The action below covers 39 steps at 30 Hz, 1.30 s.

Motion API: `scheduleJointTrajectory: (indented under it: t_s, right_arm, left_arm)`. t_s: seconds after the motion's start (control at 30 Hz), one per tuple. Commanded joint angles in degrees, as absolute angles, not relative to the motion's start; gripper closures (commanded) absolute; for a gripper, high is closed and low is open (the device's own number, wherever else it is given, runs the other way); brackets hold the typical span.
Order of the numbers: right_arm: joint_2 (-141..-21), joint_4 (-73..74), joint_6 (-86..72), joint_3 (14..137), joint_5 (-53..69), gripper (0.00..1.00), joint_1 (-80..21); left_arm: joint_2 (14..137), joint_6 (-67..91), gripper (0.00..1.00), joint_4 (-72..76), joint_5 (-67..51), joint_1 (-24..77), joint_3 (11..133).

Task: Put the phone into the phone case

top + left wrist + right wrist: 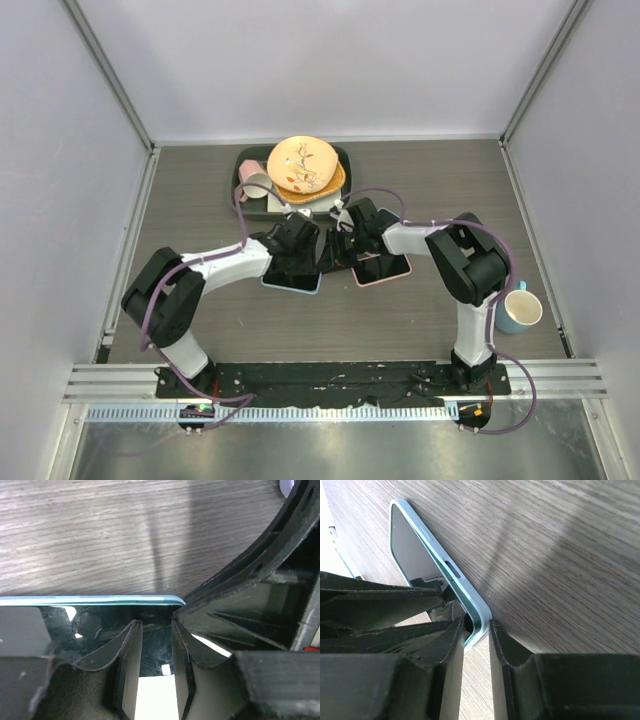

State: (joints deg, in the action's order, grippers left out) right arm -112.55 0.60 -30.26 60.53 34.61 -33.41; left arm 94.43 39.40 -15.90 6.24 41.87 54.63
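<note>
Phone [412, 545], blue-rimmed, lies flat, pink case [385, 270] at 3 o'clock; right gripper [476, 625] pinches its corner, left gripper [155, 627] slightly open, empty

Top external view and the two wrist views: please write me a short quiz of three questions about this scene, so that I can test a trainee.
1. True or false: the blue mug stands in the tray.
2. Which colour is the edge of the phone under the left tool? A) red B) light blue C) green
3. In the right wrist view, which part of the phone sits between the fingers of the right tool?
Key: 1 false, the blue mug stands on the table, beside the right arm; 2 B; 3 a corner.
</note>
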Motion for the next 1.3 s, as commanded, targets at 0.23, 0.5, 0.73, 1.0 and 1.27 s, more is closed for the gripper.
scheduleJointTrajectory:
  t_s: [0.23, 0.5, 0.73, 1.0, 1.27]
  right_arm:
    - [-123.92, 18.98, -22.85, 61.43, 16.88, 0.87, -37.70]
    - [-126.56, 21.09, -23.12, 63.10, 13.28, 0.96, -39.81]
    - [-123.06, 18.65, -23.29, 62.23, 14.92, 0.98, -40.08]
    - [-111.54, 8.27, -28.64, 57.14, 23.38, 0.73, -39.20]
    - [-109.77, 8.26, -30.23, 55.64, 26.45, 0.53, -41.30]
  left_arm:
    - [103.53, 36.21, 0.74, -23.91, 6.24, 41.92, 56.34]
    - [107.40, 38.14, 0.76, -20.66, 3.25, 43.24, 55.02]
    - [104.86, 38.50, 0.75, -20.57, 5.79, 43.51, 54.93]
    - [87.84, 39.46, 0.59, -18.02, 12.48, 43.16, 51.42]
    - [78.14, 38.76, 0.49, -16.35, 3.61, 34.91, 44.48]
